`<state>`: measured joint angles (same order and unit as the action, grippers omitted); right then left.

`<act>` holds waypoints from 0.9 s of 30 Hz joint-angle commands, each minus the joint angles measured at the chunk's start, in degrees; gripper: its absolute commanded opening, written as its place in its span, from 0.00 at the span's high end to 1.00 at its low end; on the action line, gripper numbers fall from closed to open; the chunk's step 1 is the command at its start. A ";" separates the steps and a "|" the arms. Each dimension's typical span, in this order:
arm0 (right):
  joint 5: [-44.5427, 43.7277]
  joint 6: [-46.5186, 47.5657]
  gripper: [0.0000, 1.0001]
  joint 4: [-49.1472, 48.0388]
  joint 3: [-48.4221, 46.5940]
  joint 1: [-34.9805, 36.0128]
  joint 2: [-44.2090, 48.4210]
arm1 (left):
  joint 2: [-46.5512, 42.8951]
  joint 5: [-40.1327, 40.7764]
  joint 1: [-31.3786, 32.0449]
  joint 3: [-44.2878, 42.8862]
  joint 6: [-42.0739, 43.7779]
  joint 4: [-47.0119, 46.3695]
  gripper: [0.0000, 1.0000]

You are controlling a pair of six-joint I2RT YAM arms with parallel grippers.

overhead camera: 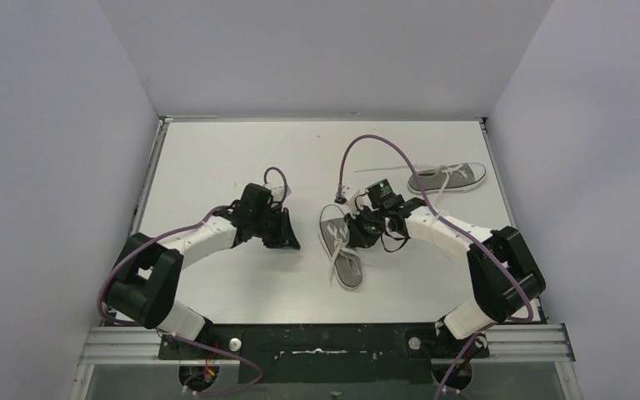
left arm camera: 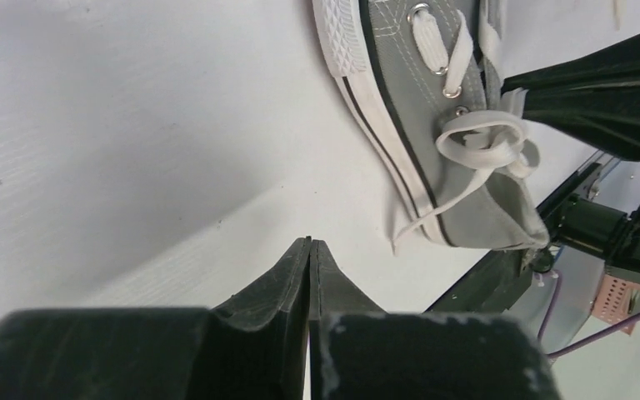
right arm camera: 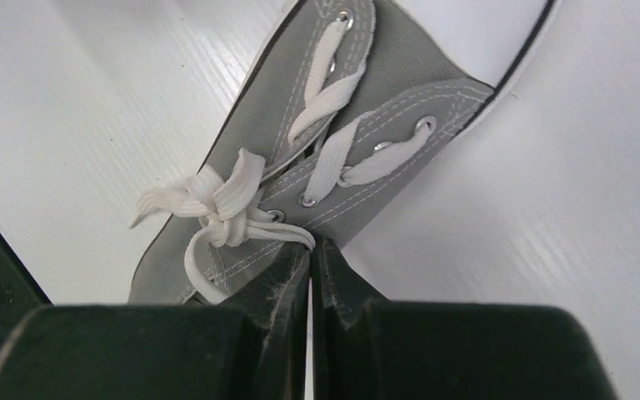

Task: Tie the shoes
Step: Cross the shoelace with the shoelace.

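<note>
Knot (right arm camera: 217,204) wrist-side, far shoe (overhead camera: 447,177) overhead only

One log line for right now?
left gripper shut, empty | right gripper shut, tips at knot of near shoe | far shoe untouched

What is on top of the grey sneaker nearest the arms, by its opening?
A loose white lace knot, with the shut right gripper at it. Whether it pinches a strand is hidden.
</note>
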<state>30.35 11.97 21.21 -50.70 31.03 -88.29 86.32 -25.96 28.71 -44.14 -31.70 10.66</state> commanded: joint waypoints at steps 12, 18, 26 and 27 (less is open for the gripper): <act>-2.19 -8.50 1.00 1.10 -0.13 0.31 2.47 | 0.48 -15.33 2.47 1.17 -3.84 -25.08 0.51; -0.03 -9.71 1.00 -1.16 0.86 0.20 3.12 | 4.22 -16.08 5.63 -2.86 8.48 -25.43 0.47; 1.32 -9.18 1.00 0.81 -0.95 0.07 1.74 | 12.86 -24.98 5.90 -7.07 15.03 -25.09 0.58; 1.36 -8.91 1.00 1.06 -1.28 0.01 1.72 | 13.21 -25.19 5.99 -6.56 14.51 -26.39 0.54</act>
<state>30.13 2.66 21.93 -50.28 30.85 -87.39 97.58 -44.93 34.44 -50.11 -20.23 -11.25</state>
